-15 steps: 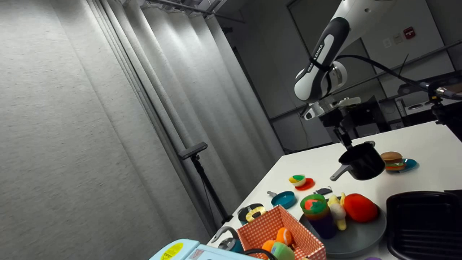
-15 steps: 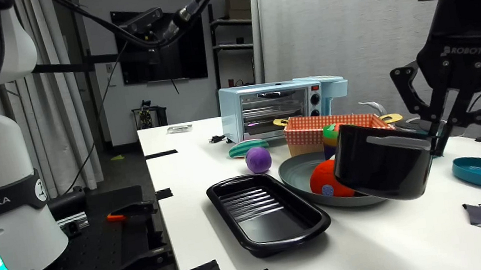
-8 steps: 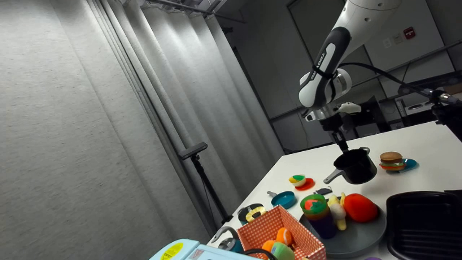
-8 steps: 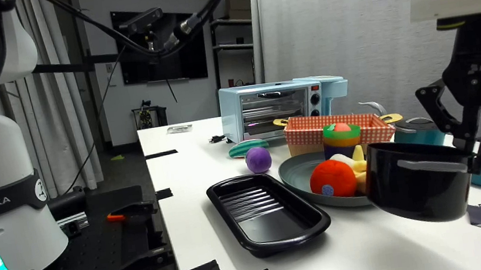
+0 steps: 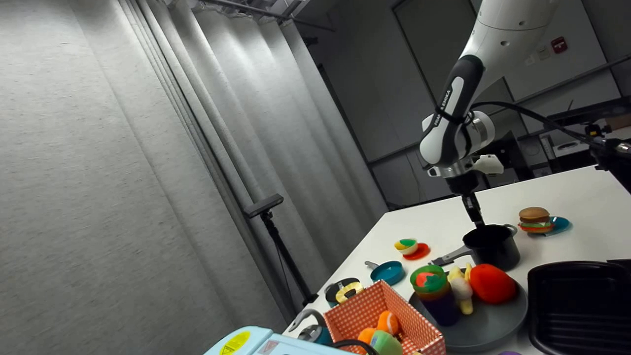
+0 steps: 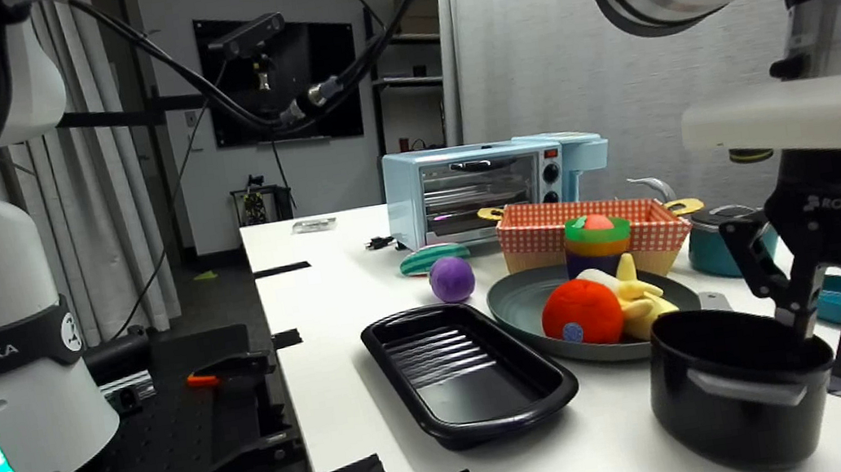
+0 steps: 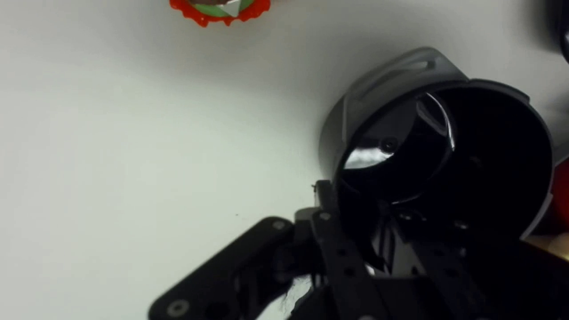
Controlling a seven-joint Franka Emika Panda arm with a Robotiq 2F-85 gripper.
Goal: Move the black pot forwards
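With the gripper (image 6: 825,352) spread astride one side of the black pot (image 6: 735,426), seemingly to leave it upright on the table (image 6: 607,448).

In an exterior view, left of tool (image 6: 823,351): gray plate (image 6: 519,304), then black ridged tray (image 6: 472,377); checked basket (image 6: 535,234) and light-blue oven (image 6: 476,191) further back. In an exterior view, burger (image 5: 535,220) right of tool.

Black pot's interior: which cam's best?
Wrist view: it looks down into the black pot, showing shiny bottom and inner wall, though the jaws hide part. Both exterior views show it slantwise, with the outer wall clear but the inside dark and the bottom indistinct.
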